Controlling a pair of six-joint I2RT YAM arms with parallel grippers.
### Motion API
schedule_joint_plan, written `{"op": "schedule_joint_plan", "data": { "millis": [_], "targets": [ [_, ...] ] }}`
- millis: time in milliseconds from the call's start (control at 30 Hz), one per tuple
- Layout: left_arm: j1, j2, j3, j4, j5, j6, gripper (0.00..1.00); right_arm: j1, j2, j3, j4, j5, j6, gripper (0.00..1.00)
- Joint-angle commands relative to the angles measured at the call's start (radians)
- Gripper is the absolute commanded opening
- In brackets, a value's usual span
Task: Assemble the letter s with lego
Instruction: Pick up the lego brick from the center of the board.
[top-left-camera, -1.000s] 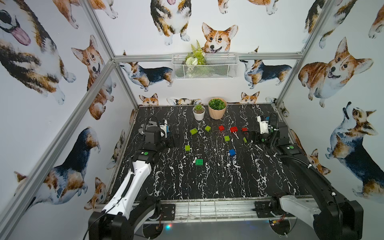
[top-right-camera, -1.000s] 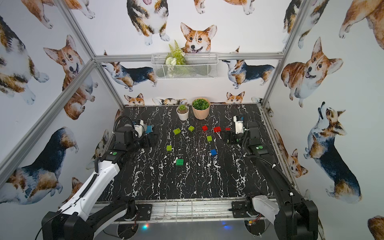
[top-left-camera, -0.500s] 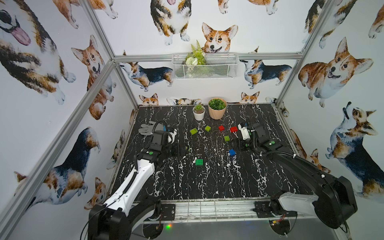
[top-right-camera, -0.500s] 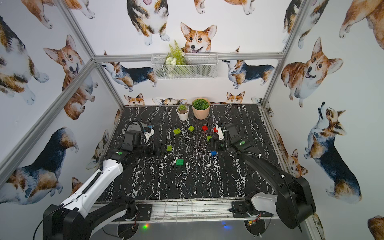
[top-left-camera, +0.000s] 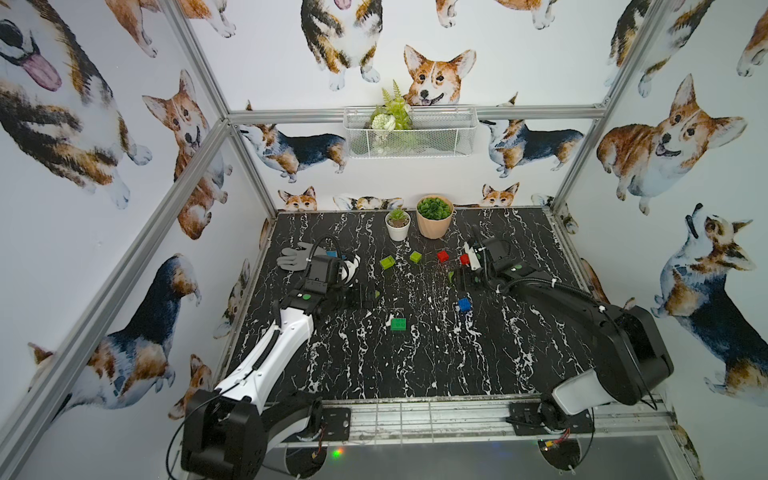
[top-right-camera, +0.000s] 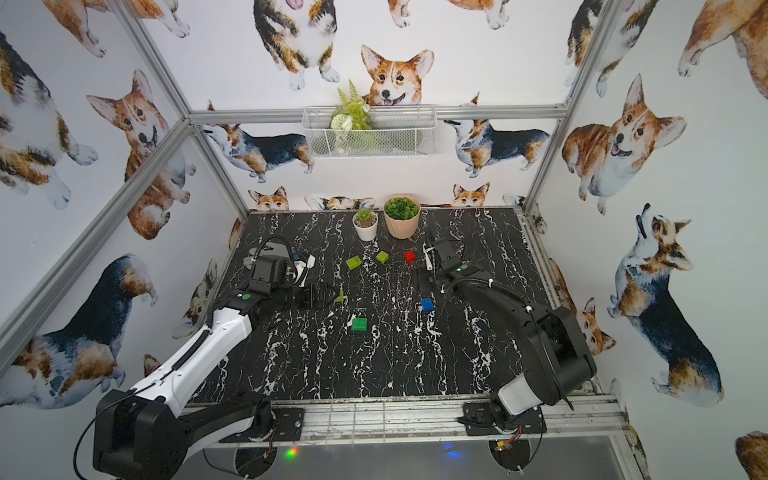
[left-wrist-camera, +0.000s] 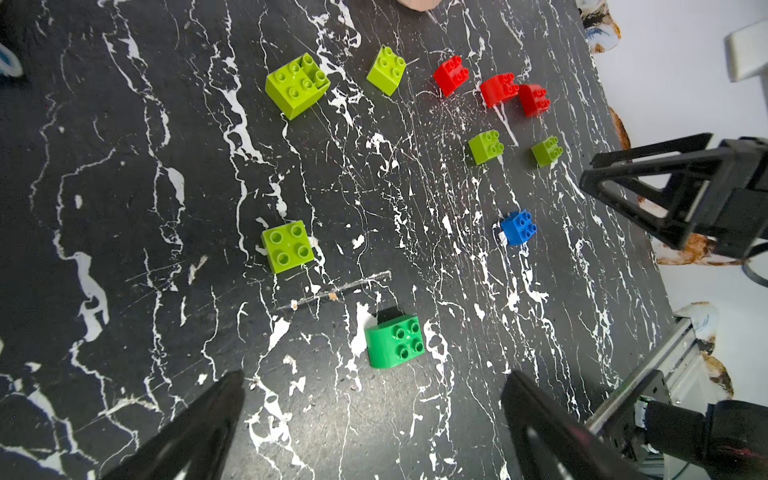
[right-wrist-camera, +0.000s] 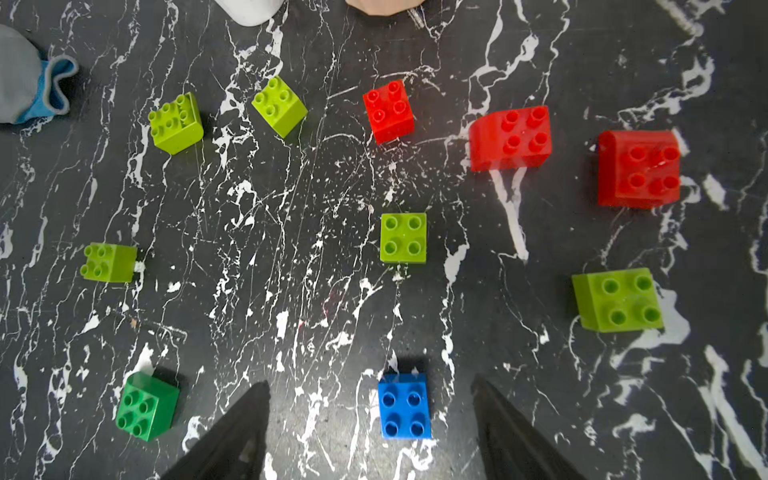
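The lego lies loose on the black marble table (top-left-camera: 415, 365). Several lime green bricks (right-wrist-camera: 403, 237) and three red bricks (right-wrist-camera: 511, 137) are spread toward the back. A dark green brick (top-left-camera: 398, 323) and a blue brick (top-left-camera: 464, 304) sit nearer the front. My right gripper (right-wrist-camera: 368, 380) hovers open over the blue brick (right-wrist-camera: 404, 405), one finger on each side, neither touching it. My left gripper (left-wrist-camera: 374, 374) is wide open just short of the dark green brick (left-wrist-camera: 395, 340), a lime green brick (left-wrist-camera: 286, 246) beyond it. In a top view the left gripper (top-left-camera: 361, 294) is left of centre.
A white plant pot (top-left-camera: 397, 226) and a tan plant pot (top-left-camera: 434, 218) stand at the back centre. A grey glove (top-left-camera: 297, 257) lies at the back left behind the left wrist. A wire basket (top-left-camera: 409, 131) hangs on the back wall.
Both arms have swung in from the table's sides toward the middle. The right gripper has come over the blue brick; the left has come near the dark green brick.
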Motion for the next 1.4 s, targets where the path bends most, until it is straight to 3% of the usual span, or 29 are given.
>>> {"op": "schedule_joint_plan", "data": {
  "millis": [0, 300, 533, 700, 867, 1033, 1367],
  "targets": [
    [0.000, 0.014, 0.056, -0.025, 0.000, 0.033, 1.00, 0.004, 0.036, 0.020, 0.021, -0.021, 0.007, 0.77],
    [0.004, 0.003, 0.087, -0.100, -0.033, 0.074, 1.00, 0.141, 0.025, -0.004, 0.051, -0.117, -0.242, 0.77],
    [0.037, -0.020, 0.081, -0.120, -0.027, 0.072, 1.00, 0.291, 0.044, -0.043, 0.189, -0.212, -0.472, 0.76],
    [0.068, -0.026, 0.068, -0.112, 0.013, 0.060, 1.00, 0.327, 0.097, -0.054, 0.290, -0.311, -0.652, 0.75],
    [0.093, -0.036, 0.057, -0.111, 0.015, 0.054, 1.00, 0.342, 0.189, 0.015, 0.245, -0.344, -0.780, 0.74],
    [0.104, -0.043, 0.046, -0.110, 0.012, 0.054, 1.00, 0.348, 0.244, 0.050, 0.219, -0.385, -0.839, 0.72],
    [0.110, -0.032, 0.041, -0.108, 0.008, 0.065, 1.00, 0.384, 0.358, 0.134, 0.125, -0.325, -0.943, 0.65]
  ]
}}
